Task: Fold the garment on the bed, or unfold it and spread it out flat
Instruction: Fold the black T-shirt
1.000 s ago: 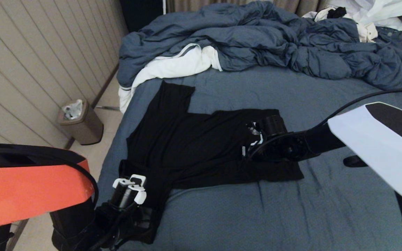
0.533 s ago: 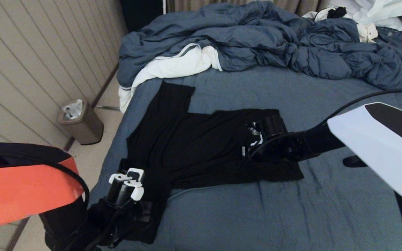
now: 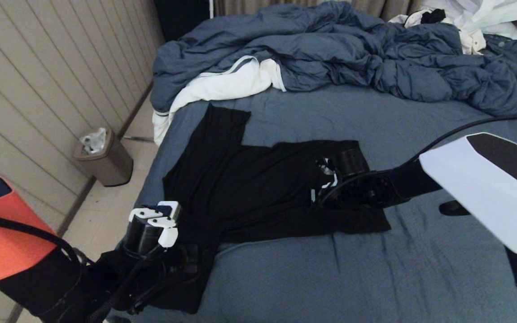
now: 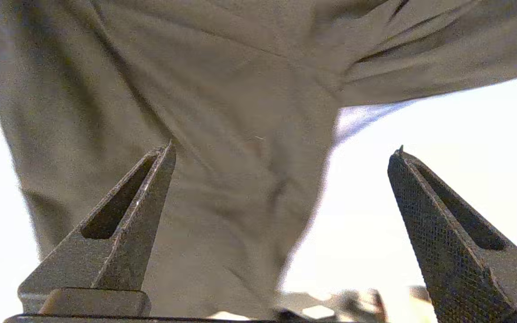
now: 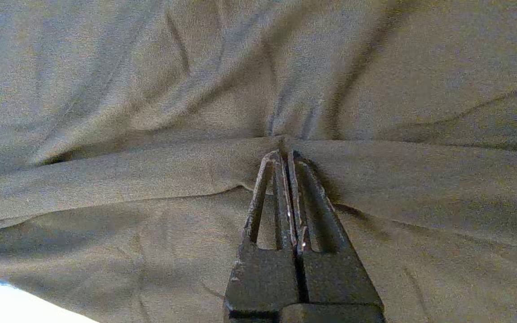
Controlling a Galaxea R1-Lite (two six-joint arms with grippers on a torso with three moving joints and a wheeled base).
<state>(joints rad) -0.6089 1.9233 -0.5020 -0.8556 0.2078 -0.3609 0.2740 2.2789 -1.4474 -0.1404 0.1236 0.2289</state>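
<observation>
The garment (image 3: 249,188) is seen spread on the bed (image 3: 420,260), its long axis running from lower left to mid right of the head view, one sleeve reaching toward the upper left; the left gripper (image 3: 151,251) is found at the lower left end, fingers wide apart with nothing between them, cloth lying just ahead of the tips. The right gripper (image 5: 285,154) is clamped on a fold of the garment at the mid-right end; the next move is judged to turn on the lower left end, the left arm being at work there.

No lettering legible — nothing to read
</observation>
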